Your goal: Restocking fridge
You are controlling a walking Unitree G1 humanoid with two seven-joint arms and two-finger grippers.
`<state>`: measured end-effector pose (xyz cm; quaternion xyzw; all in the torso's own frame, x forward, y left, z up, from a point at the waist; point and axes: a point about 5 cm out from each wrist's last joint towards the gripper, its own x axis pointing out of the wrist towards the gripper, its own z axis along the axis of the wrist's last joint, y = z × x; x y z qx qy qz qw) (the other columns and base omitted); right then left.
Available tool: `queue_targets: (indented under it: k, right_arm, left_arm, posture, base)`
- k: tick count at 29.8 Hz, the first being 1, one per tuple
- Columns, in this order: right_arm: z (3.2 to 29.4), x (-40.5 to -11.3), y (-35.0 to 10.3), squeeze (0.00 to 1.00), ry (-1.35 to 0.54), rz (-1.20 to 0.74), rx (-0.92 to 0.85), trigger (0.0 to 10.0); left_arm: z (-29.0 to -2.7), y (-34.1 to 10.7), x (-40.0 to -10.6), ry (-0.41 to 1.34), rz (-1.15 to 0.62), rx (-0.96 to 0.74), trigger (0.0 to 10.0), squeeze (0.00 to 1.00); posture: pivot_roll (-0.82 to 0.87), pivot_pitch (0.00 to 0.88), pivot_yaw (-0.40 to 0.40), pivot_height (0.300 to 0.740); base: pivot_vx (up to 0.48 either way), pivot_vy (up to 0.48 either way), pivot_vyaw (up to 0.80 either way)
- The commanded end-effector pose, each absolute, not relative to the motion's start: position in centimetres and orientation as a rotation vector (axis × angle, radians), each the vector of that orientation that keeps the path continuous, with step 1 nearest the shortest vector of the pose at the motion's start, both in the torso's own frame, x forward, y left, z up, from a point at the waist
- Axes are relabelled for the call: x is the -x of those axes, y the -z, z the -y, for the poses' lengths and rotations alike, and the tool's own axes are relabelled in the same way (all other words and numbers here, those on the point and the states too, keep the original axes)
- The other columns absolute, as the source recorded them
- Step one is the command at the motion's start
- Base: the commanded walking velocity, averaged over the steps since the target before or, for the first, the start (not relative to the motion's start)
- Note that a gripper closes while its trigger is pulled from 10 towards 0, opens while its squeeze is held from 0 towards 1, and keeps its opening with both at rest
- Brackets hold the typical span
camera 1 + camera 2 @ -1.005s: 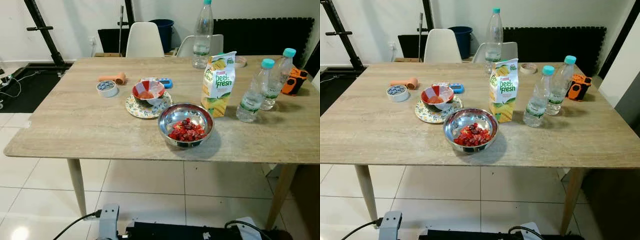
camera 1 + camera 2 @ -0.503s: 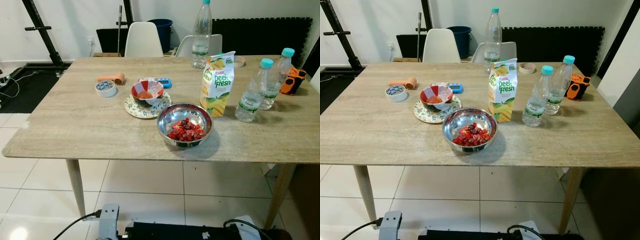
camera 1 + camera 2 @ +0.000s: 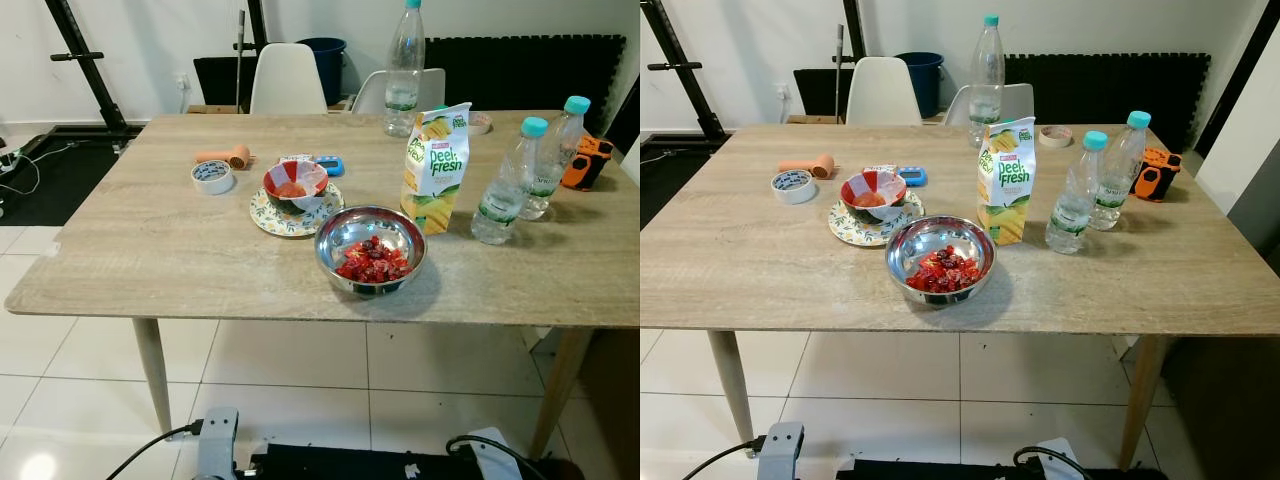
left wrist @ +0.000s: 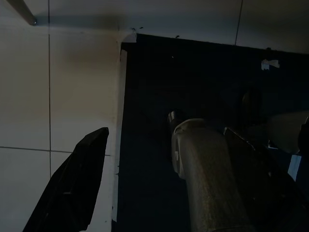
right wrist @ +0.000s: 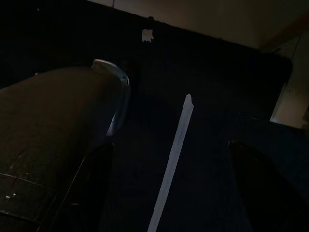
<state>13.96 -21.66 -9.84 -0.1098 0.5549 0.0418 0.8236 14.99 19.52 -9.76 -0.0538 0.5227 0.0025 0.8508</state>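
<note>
Still just parked facing the table (image 3: 150, 270), nothing grabbed yet. Juice carton (image 3: 436, 166), three water bottles and metal bowl (image 3: 371, 250) of red fruit all waiting there, probably staged for the fridge run. Both grippers hanging low by the floor, empty, fingers spread.

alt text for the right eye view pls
A wooden table holds a steel bowl of red fruit near its front edge, a juice carton behind it, three water bottles, and a small bowl on a patterned plate.
</note>
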Motion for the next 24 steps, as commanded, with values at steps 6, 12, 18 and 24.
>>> queue_targets:
  k: [6, 12, 18, 24]
  right_arm:
    - [21.9, -13.8, 9.9, 0.0, -0.077, -1.182, 0.254, 10.0]
    - [22.3, -16.3, 8.9, 0.0, -0.068, -1.126, 0.3, 10.0]
    - [22.8, -17.8, 8.1, 0.0, -0.09, -1.1, 0.343, 10.0]
    - [21.3, -19.3, 7.7, 0.0, -0.123, -1.047, 0.349, 10.0]
  left_arm:
    - [-19.7, 9.7, -15.0, -0.034, -1.095, 0.124, 10.0, 0.0]
    - [-19.7, 9.8, -14.9, -0.045, -1.086, 0.095, 10.0, 0.0]
    - [-19.8, 9.6, -15.2, -0.068, -1.039, 0.068, 10.0, 0.0]
    - [-21.9, 8.1, -18.0, -0.1, -1.011, 0.06, 10.0, 0.0]
  posture:
    - [0.0, 0.0, 0.007, 0.74]
    - [0.01, 0.0, -0.032, 0.74]
    - [0.06, 0.0, -0.076, 0.74]
    - [0.06, 0.0, -0.062, 0.74]
  base:
    - [0.0, 0.0, 0.0]
    - [0.0, 0.0, 0.0]
    - [0.0, 0.0, 0.0]
    - [0.0, 0.0, 0.0]
